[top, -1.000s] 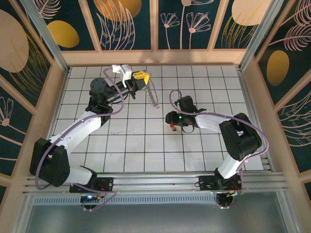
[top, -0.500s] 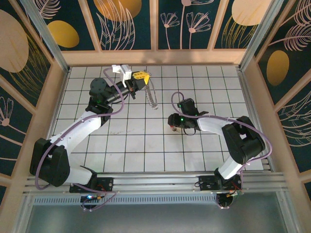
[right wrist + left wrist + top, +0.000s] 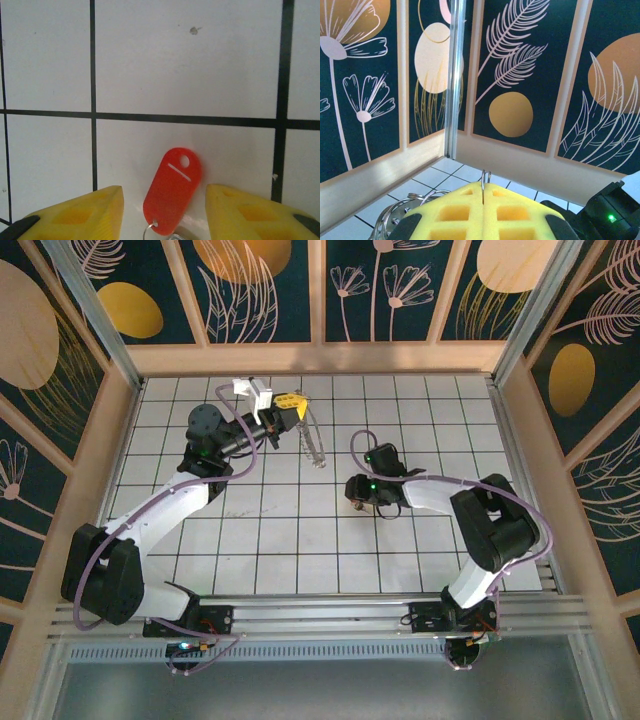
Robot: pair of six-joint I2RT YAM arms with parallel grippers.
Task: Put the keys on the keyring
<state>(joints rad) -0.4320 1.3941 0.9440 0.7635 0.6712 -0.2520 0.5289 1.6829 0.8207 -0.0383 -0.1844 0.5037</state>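
Observation:
The keyring [image 3: 315, 445] hangs as a silvery, chain-like loop from my left gripper [image 3: 290, 402] above the far-left part of the table. In the left wrist view the yellow pads [image 3: 520, 215] are pressed together on a thin wire of the keyring [image 3: 483, 186], and more silver loops show at the lower left. The key [image 3: 172, 190], with its red plastic head, lies flat on a white tile. My right gripper [image 3: 164, 195] stands open low over it, one yellow finger on each side and neither touching it. From above, the key [image 3: 354, 504] peeks out under the right gripper [image 3: 357, 496].
The white gridded table [image 3: 300, 540] has wooden walls on three sides, and a metal rail [image 3: 320, 615] runs along the near edge. The left arm's fingers are close to the back wall [image 3: 545, 170]. The right arm's cable [image 3: 355, 440] loops beside the hanging keyring.
The keyring under the left gripper has hardly moved. The right arm shifted a little over the key and is back near where it was.

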